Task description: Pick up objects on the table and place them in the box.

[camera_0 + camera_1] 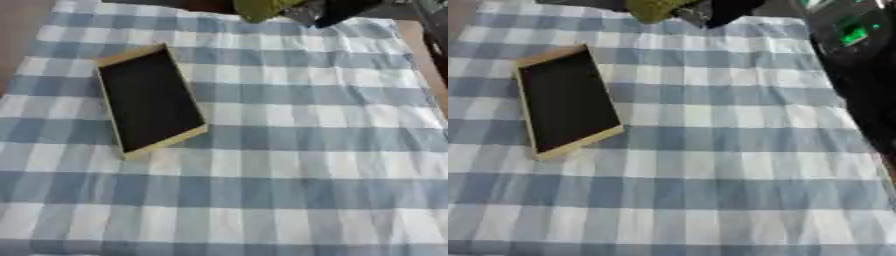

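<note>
A shallow box (164, 140) with a pale wooden rim and a black inside lies on the left half of the checked cloth, and nothing shows in it. At the table's far edge an olive-green object (261, 8) is cut off by the top of the view. My right hand (343, 10) is a dark shape right beside it, touching or nearly so. Whether it holds the green object is hidden. My right arm (859, 80) runs down the right side of the right eye view. My left hand does not show.
A blue and white checked cloth (289, 165) covers the table. A small green light (853, 34) glows on the dark arm part at the upper right. Brown table edge shows at the far left (17, 30).
</note>
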Robot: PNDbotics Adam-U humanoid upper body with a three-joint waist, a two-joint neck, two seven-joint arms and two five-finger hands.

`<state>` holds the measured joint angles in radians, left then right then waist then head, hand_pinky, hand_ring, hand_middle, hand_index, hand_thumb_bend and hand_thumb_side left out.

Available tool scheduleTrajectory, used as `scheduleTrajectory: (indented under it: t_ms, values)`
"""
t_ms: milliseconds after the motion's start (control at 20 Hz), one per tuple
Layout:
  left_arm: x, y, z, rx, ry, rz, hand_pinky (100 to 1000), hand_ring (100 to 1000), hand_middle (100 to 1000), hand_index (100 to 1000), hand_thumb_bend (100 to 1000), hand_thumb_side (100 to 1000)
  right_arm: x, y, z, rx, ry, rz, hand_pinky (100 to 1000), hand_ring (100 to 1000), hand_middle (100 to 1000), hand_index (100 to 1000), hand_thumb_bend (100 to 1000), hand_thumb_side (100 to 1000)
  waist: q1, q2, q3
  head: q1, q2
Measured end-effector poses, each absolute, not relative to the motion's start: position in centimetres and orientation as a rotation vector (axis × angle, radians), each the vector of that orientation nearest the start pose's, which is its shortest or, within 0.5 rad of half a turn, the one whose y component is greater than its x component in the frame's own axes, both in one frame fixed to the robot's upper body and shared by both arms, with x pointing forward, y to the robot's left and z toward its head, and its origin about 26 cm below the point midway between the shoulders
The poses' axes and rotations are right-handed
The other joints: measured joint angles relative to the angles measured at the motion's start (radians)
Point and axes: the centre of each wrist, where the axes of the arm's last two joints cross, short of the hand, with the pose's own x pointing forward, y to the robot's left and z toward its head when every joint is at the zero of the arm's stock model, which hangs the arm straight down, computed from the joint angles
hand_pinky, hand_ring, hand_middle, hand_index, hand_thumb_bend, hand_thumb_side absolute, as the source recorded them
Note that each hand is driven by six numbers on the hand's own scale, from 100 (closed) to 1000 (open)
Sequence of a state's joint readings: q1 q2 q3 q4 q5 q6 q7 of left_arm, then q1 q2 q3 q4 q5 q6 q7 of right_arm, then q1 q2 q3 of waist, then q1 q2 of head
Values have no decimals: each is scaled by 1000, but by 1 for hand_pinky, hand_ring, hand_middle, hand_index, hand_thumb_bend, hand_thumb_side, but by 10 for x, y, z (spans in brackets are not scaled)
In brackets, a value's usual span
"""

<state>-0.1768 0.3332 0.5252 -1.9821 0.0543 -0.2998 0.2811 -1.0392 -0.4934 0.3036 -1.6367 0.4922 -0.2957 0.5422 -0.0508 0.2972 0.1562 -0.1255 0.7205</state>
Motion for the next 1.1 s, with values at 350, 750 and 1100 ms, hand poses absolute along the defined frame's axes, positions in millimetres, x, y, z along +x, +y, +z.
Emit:
scheduleTrajectory:
  t_ms: [350,750,1100]
  values:
    - [257,398,202,-1044,3441,-444,690,520,733,859,100,490,390,-96,311,616,2419,-2166,664,579,501,625,100,100,7,5,13,-29,0]
    - [259,396,205,-1011,3443,-440,690,519,733,859,100,495,421,-56,242,628,2493,-2258,667,574,500,632,100,100,5,17,34,-54,-8]
    - [261,394,207,-987,3441,-455,690,518,733,859,100,496,434,-51,200,647,2525,-2368,683,590,516,654,100,100,5,30,48,-61,-19]
